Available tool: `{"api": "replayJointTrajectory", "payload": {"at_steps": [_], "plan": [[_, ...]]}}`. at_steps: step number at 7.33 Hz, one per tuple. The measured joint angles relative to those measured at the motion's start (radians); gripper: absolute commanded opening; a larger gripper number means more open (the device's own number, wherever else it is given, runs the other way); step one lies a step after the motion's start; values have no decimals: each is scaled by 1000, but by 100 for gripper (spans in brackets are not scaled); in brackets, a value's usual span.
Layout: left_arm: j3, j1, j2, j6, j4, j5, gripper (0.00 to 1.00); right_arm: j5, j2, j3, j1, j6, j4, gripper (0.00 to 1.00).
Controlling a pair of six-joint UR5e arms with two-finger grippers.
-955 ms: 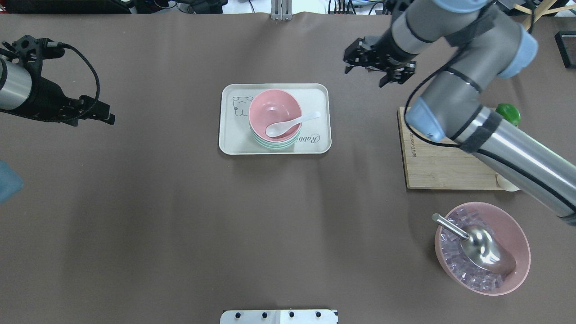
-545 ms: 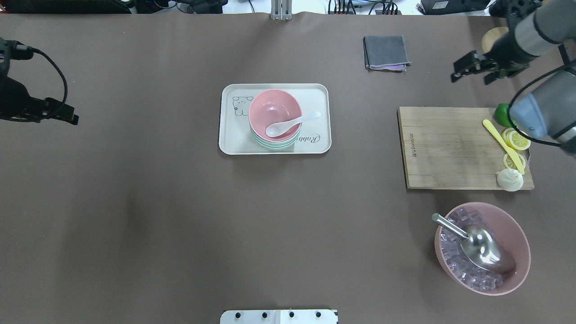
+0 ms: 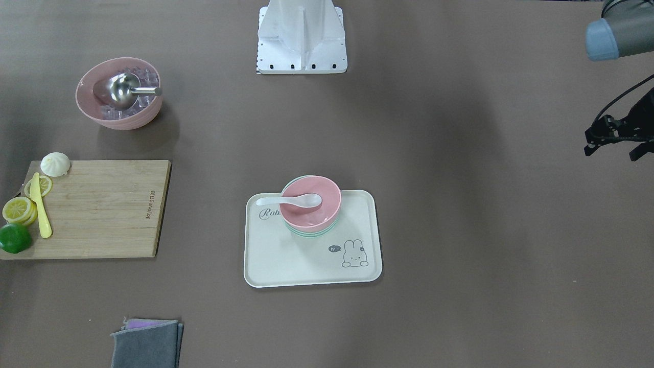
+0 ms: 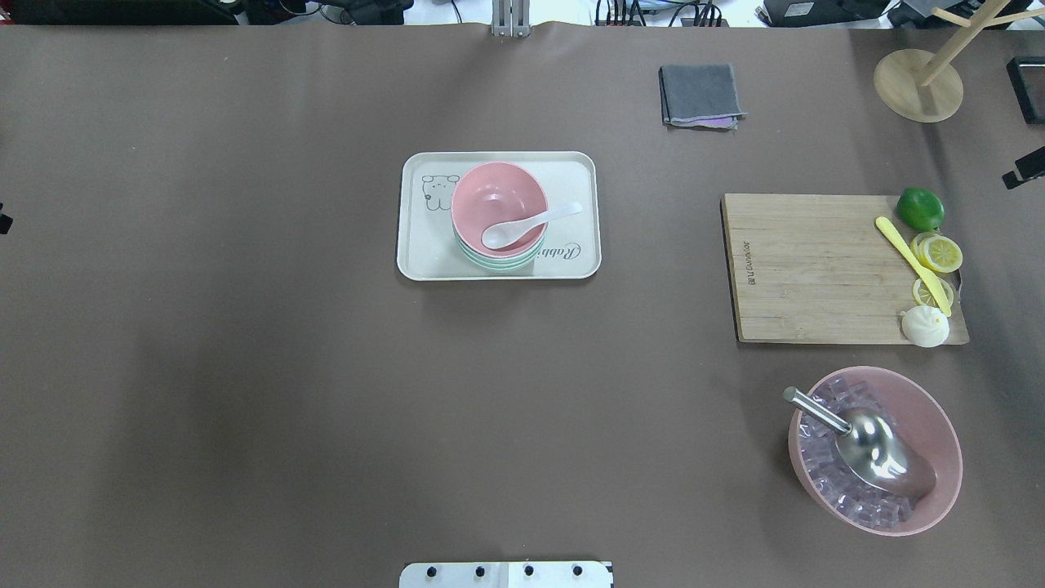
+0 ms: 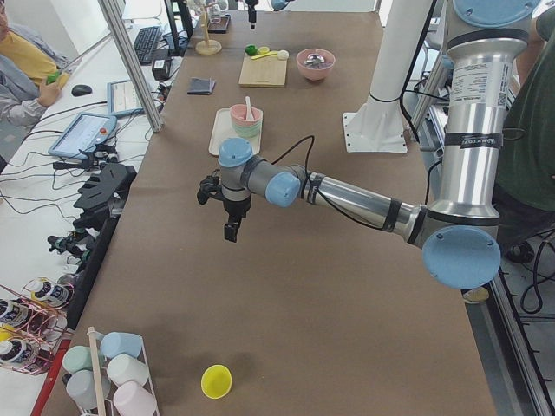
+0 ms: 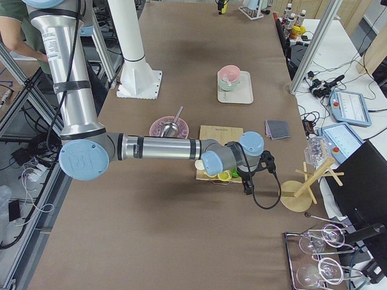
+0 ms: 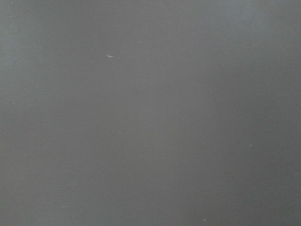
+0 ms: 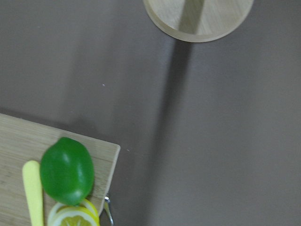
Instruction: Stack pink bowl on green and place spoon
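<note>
The pink bowl (image 4: 498, 194) sits nested on the green bowl (image 4: 490, 260) on the cream tray (image 4: 424, 245) at the table's middle. The white spoon (image 4: 531, 224) lies in the pink bowl with its handle over the rim. The stack also shows in the front-facing view (image 3: 314, 214). My left gripper (image 3: 609, 155) is open and empty, far out at the table's left side. Of my right gripper, only a dark fragment (image 4: 1024, 167) shows at the overhead view's right edge, but it is open and empty.
A wooden cutting board (image 4: 808, 269) with a lime (image 4: 920, 208), lemon slices, a yellow knife and a bun lies at the right. A pink bowl of ice with a metal scoop (image 4: 873, 449) stands near right. A grey cloth (image 4: 700, 94) and a wooden stand (image 4: 906, 77) are at the back.
Both arms have swung outward, away from the tray: the right to the right edge, the left almost out of the overhead view. Bowls and spoon have not moved.
</note>
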Motion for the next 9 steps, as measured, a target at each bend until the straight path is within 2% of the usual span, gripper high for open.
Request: {"api": "replayJointTrajectory", "payload": {"at_steps": [2, 4, 7, 9], "plan": [[4, -38, 34, 9, 2, -106, 98, -21, -12, -22, 28, -34, 0, 100], [12, -57, 38, 10, -33, -108, 98, 3, -17, -18, 23, -39, 9, 100], [37, -67, 29, 8, -52, -102, 98, 114, -10, -23, 19, -43, 8, 100], [34, -88, 29, 12, -52, -109, 98, 119, -4, -12, 19, -48, 9, 100]]}}
